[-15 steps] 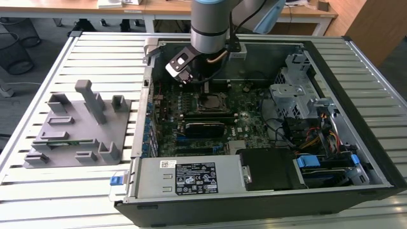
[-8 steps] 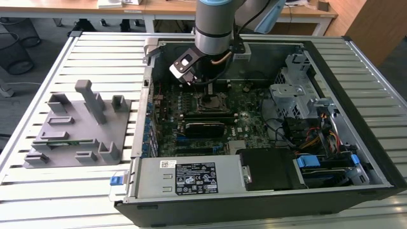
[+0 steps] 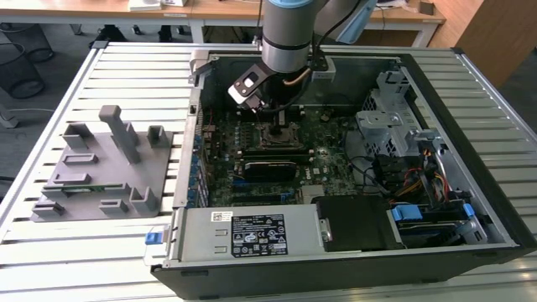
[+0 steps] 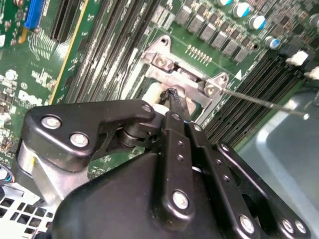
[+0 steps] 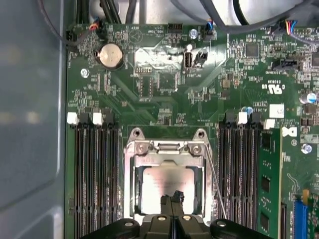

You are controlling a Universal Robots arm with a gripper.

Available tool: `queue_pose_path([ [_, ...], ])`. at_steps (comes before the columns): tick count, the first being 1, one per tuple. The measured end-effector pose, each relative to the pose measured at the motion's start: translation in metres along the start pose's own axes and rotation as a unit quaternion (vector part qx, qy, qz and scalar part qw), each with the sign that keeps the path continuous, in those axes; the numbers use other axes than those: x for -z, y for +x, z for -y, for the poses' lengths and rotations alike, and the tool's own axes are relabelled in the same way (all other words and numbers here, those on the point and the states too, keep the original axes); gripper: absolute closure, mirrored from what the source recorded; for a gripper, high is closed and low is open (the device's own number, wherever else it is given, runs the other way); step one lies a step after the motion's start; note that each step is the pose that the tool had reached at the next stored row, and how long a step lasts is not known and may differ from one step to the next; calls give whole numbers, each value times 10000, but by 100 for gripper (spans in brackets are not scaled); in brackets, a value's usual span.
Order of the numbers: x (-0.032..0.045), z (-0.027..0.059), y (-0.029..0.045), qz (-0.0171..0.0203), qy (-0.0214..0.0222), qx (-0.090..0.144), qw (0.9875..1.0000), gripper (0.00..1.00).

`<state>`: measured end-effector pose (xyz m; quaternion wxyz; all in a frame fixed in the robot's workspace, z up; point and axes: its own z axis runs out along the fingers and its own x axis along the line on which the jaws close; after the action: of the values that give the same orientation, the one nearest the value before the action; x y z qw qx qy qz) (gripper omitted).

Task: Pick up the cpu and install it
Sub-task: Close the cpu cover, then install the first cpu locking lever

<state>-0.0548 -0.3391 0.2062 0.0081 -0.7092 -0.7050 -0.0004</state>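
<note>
- cpu (image 5: 164, 179) had a dull silver metal top, kinda brushed
- claw (image 5: 172, 198) was matt black, with shiny screws
- socket frame (image 5: 167, 148) looked like bare glossy metal
- surface (image 3: 126, 69) was pale ribbed metal

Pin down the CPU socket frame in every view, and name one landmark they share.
Exterior view: socket frame mid-motherboard, right under the gripper.
Second wrist view: its silver end with two screws lies just past the gripper's tip.
First wrist view: it rings the cpu, between the two banks of memory slots.
Shared landmark: the gripper, tip at the socket in all three.
</note>
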Motion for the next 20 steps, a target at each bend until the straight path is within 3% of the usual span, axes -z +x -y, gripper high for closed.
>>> queue_pose_path([
  [9, 20, -24, 1, 1, 1, -1, 10000, 89],
  [20, 327, -20, 4, 4, 1, -2, 10000, 89],
])
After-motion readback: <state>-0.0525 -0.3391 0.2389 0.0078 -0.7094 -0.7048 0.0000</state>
